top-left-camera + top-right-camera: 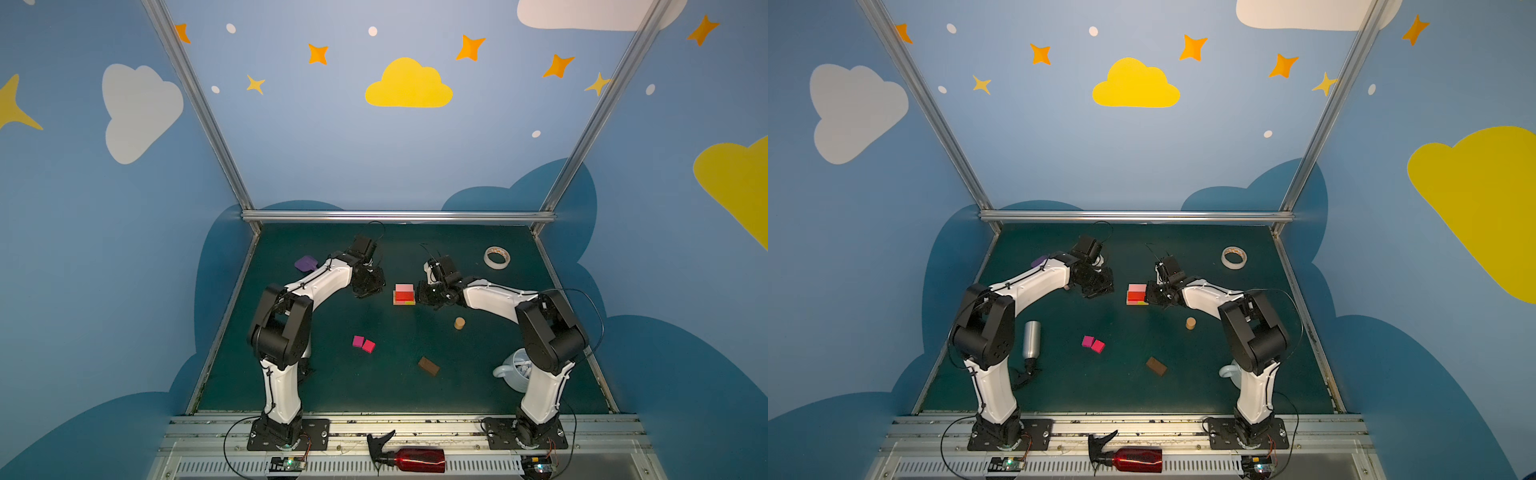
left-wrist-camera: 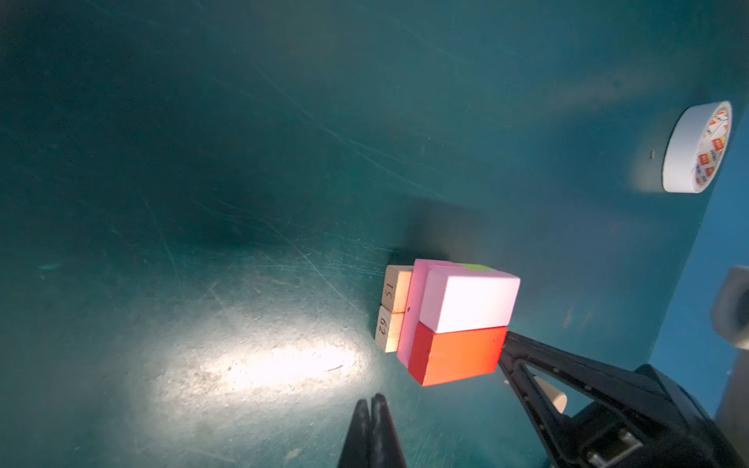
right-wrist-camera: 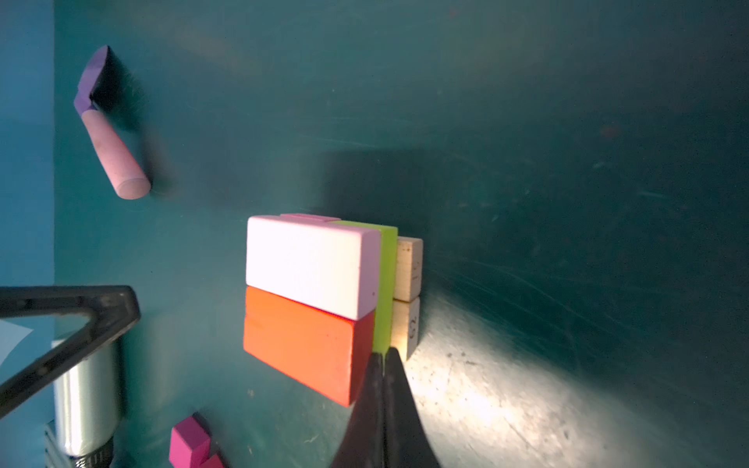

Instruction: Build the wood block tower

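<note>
Nearest, a dark brown block [image 1: 429,366] lies alone on the green table [image 1: 332,390]. A bit further, two magenta squares [image 1: 363,343] touch each other, and a tan cylinder [image 1: 459,323] stands upright. Beyond them is the tower [image 1: 404,294], tan at the base, light pink and red on top. The left gripper [image 2: 371,405], jaws together and empty, is near its left side. The right gripper [image 3: 383,360], also pressed together and empty, touches its right edge. Farthest lies a tape roll [image 1: 496,257].
</note>
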Action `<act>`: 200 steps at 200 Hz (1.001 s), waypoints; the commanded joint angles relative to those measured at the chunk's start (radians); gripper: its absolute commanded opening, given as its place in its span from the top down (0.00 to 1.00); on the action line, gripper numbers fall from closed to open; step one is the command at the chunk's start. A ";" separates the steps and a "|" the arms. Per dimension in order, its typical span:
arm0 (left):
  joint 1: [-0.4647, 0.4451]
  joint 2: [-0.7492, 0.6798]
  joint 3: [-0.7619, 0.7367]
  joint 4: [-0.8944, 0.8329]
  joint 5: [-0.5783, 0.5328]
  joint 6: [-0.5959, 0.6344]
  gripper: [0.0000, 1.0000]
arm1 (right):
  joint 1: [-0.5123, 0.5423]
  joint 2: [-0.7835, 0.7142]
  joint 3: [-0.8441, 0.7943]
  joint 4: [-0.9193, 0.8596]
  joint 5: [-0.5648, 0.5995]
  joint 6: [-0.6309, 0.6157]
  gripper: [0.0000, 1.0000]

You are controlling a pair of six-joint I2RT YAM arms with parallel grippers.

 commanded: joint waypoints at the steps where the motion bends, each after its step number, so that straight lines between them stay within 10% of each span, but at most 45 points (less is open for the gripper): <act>1: -0.003 -0.019 0.036 -0.069 -0.054 0.029 0.96 | 0.004 -0.081 -0.013 -0.025 0.038 -0.002 1.00; 44: -0.035 -0.098 0.006 -0.249 -0.250 0.113 0.93 | 0.005 -0.190 -0.058 -0.058 0.058 -0.021 1.00; 143: -0.160 -0.250 -0.222 -0.360 -0.377 0.056 0.40 | 0.040 -0.385 -0.200 -0.068 0.083 -0.015 1.00; 200: -0.180 -0.210 -0.274 -0.339 -0.387 0.005 0.48 | 0.045 -0.449 -0.259 -0.064 0.100 -0.002 1.00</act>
